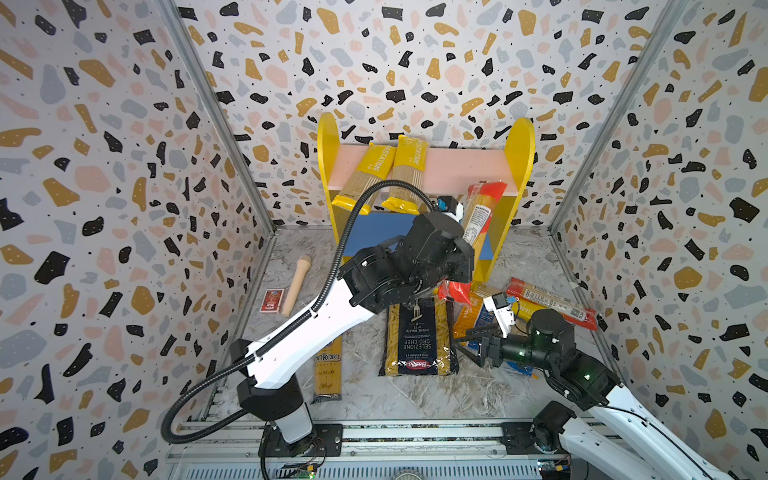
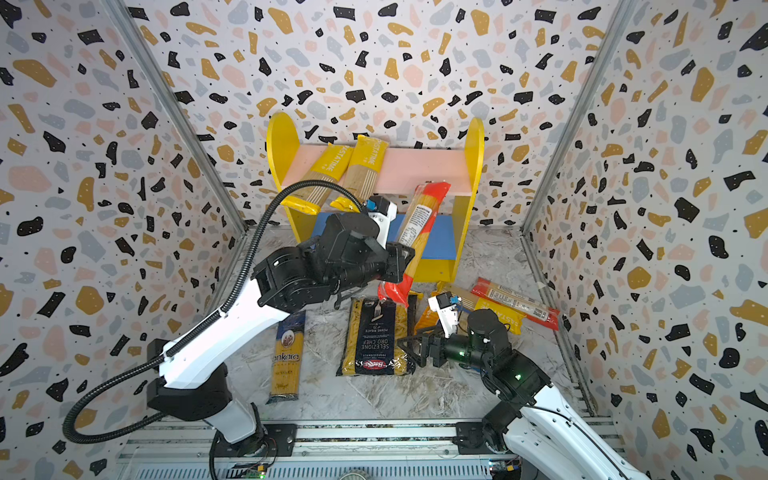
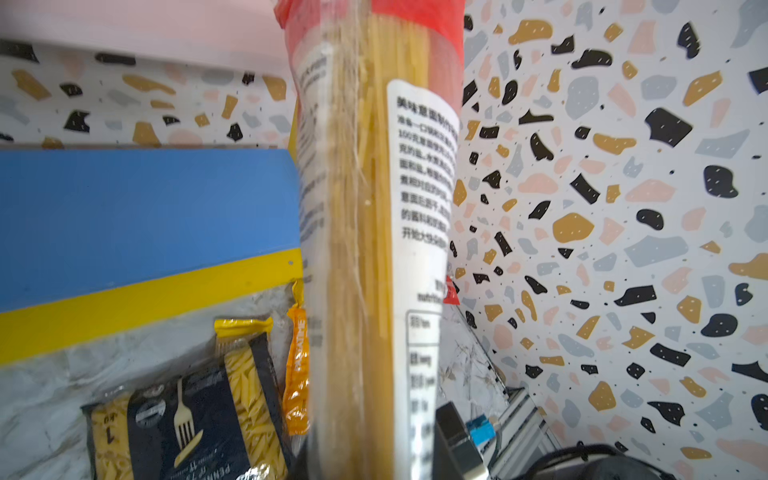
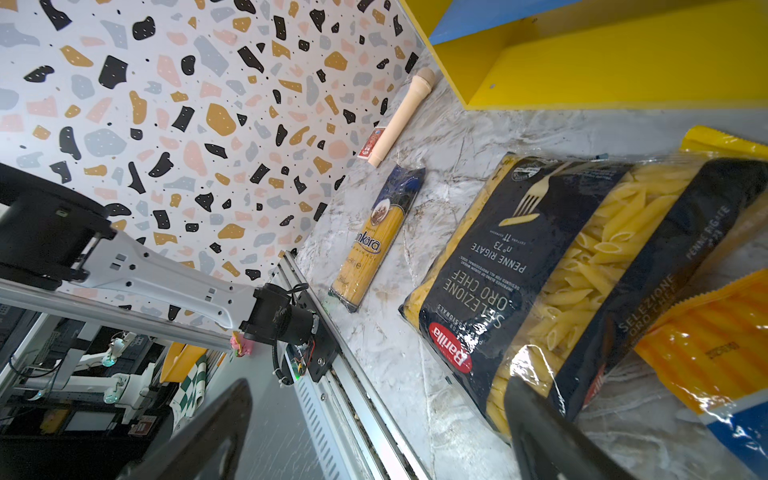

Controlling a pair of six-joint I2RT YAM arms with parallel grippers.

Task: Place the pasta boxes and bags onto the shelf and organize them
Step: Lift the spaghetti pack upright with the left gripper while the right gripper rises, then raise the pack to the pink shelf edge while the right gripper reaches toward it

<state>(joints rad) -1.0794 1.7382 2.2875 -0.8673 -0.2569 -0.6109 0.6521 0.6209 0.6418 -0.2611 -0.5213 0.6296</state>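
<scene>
Red-ended spaghetti pack (image 1: 482, 212) pinched near its lower end by left gripper (image 2: 402, 259), jaws pressed onto it. Pack tilted, top end at front edge of pink upper board (image 1: 457, 166) of shelf (image 1: 328, 141), right side. Two PASTATIME packs (image 1: 409, 166) lie on that board, left half. Right gripper (image 1: 467, 344) spread wide, just right of Barilla penne bag (image 1: 419, 336), holding nothing.

Cut off at both ends in left wrist view, print blurred: red-ended spaghetti pack (image 3: 365, 249). Upper end hidden under left arm (image 1: 299, 332): dark-blue ankara pack (image 1: 328, 370). Cropped by frame edge: blue-orange bag (image 4: 706, 353).
</scene>
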